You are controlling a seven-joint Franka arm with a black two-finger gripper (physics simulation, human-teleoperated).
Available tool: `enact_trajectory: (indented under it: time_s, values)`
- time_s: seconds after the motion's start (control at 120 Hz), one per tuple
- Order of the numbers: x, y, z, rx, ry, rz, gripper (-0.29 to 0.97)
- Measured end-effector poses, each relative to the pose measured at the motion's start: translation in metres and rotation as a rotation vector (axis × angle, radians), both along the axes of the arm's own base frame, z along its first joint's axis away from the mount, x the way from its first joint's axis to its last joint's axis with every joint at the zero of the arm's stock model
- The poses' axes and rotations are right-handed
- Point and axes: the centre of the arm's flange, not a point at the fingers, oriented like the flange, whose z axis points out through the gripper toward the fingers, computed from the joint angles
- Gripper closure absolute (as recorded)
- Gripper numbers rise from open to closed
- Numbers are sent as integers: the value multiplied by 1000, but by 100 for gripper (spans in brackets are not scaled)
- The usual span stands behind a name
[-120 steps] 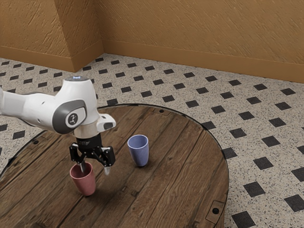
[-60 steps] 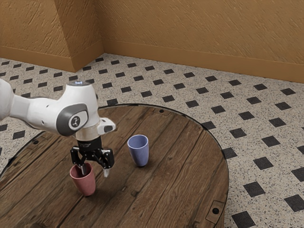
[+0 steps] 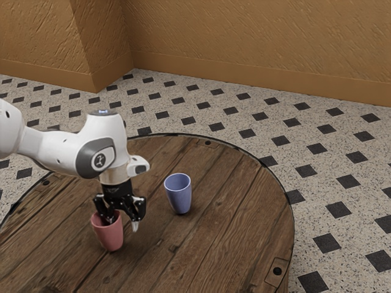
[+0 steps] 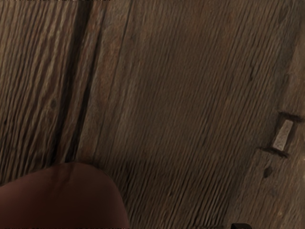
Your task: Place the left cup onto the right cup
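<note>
Hand [image 3: 122,221] lower, astride pink cup [image 3: 109,235]

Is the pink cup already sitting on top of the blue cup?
No, the pink cup stands on the wooden table, apart from the blue cup, with the gripper at its rim.

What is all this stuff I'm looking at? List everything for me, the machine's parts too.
pink cup: one, pink, upright on the table, under the hand
blue cup: one, pale blue, upright, apart from the pink cup on the exterior view's right
table: one, dark brown planks, round
floor: one, speckled pale with black diamonds, around the table
walls: orange-brown, behind
arm: one, white and grey, from the exterior view's left
hand: one, black, open, one finger inside the pink cup, the other outside
</note>
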Motion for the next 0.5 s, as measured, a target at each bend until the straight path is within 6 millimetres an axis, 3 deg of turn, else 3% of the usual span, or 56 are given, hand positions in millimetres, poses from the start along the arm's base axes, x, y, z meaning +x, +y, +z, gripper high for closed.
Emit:
enact_trajectory:
  time_s: [0.325,0.5]
  values:
    - [3,3,3,2,-9,17,64]
    - [4,3,4,20,-13,16,75]
